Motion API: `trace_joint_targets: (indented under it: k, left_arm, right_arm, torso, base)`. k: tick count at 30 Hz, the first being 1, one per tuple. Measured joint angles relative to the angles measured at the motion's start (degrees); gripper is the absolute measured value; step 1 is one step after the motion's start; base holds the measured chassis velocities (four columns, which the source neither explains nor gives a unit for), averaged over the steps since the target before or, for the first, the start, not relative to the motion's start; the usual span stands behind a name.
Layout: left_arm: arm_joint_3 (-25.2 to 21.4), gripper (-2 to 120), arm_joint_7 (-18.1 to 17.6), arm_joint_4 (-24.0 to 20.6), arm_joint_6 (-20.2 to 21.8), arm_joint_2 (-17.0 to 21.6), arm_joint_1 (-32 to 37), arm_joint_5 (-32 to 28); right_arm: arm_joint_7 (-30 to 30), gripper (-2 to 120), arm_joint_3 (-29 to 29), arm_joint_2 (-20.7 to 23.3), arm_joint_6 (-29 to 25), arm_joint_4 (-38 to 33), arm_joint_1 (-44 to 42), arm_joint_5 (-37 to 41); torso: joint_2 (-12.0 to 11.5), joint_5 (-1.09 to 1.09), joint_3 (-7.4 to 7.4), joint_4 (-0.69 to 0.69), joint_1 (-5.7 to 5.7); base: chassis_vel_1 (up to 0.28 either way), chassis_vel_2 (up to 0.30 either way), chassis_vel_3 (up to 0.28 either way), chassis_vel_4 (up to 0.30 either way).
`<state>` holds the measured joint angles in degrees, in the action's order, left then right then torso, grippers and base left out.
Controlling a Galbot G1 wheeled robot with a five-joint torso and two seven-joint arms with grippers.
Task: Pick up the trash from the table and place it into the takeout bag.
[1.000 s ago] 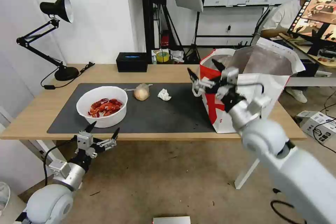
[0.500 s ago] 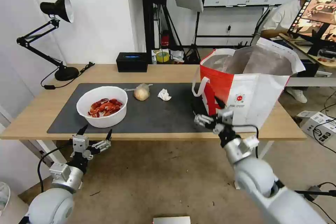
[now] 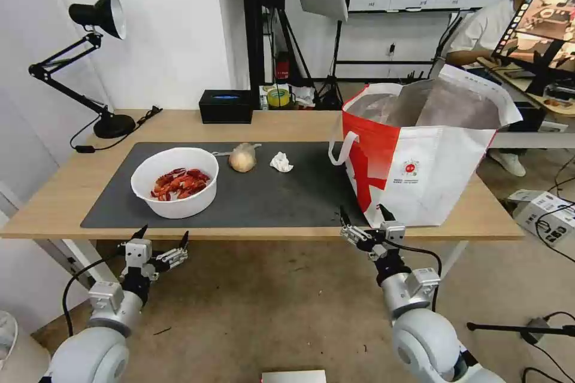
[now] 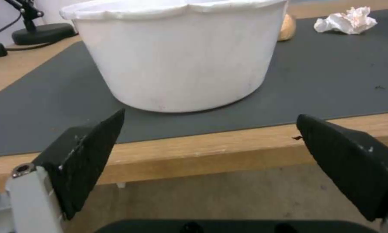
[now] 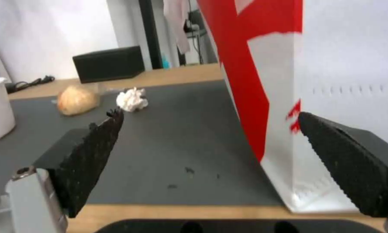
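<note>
— Where's the trash?

— I see three pieces on the mat [image 3: 287,191]: the bowl [image 3: 175,181] of shells near the counter's [image 3: 54,197] front edge on my left, the bun [image 3: 242,157] farther back, the tissue [image 3: 281,161] just beside it. The bag [image 3: 428,155] stands open on the right end, one corner on the mat.

— And your pincers?

— Both hang just in front of the front edge, off the counter. The left pincer [image 3: 160,243] sits in front of the bowl, fingers spread wide, nothing in them. The right pincer [image 3: 365,222] sits in front of the bag's near corner, also apart and empty.

— What's the step?

— I judge it's a fresh reach for the next piece. For the bowl, I'd lift the left arm clear of the edge first, then straddle the rim and keep it level so shells don't spill. The wall looks smooth and thin, so I'd squeeze gently.

— Risk?

— Clipping the counter edge on the rise, or nudging the bag.
</note>
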<state>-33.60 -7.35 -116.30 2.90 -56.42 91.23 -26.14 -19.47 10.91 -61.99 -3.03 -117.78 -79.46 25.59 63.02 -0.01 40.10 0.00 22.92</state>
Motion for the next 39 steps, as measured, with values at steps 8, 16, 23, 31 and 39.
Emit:
trace_joint_targets:
  k: [8,16,23,31,39]
  left_arm:
    - [0.15,100,-0.07,0.04,0.0,-0.1,-0.06,-0.44]
    - [0.19,100,-0.04,-0.2,-0.08,-0.11,0.28,-0.45]
    - [0.03,100,-0.03,-0.56,-0.18,-0.18,0.53,-0.41]
    - [0.64,100,-0.1,-0.79,-1.59,0.0,0.75,-0.11]
    - [0.56,100,-0.76,-1.5,-1.61,-0.03,0.84,-0.12]
  right_arm:
    - [-1.0,100,-0.66,-0.42,0.18,-0.53,-1.48,-1.77]
    - [-2.13,100,-2.41,-0.55,0.8,-0.82,-2.2,-3.72]
    - [-2.46,100,-3.28,-0.55,1.62,-1.4,-2.27,-3.78]
    - [-3.33,100,-7.11,2.8,3.77,-1.71,2.68,-0.04]
    - [2.34,100,-13.81,5.67,3.77,1.5,14.16,6.03]
  torso:
    - [0.0,0.0,0.0,0.0,0.0]
    - [0.0,0.0,0.0,0.0,0.0]
    - [0.0,0.0,0.0,0.0,0.0]
    - [0.0,0.01,0.0,-0.01,0.0]
    - [0.0,0.0,0.01,0.0,0.0]
  base:
    - [0.0,0.0,0.0,0.0]
    - [0.0,0.0,0.0,0.0]
    - [0.0,0.0,0.0,0.0]
    - [0.0,0.0,0.0,0.0]
    - [0.0,0.0,0.0,0.0]
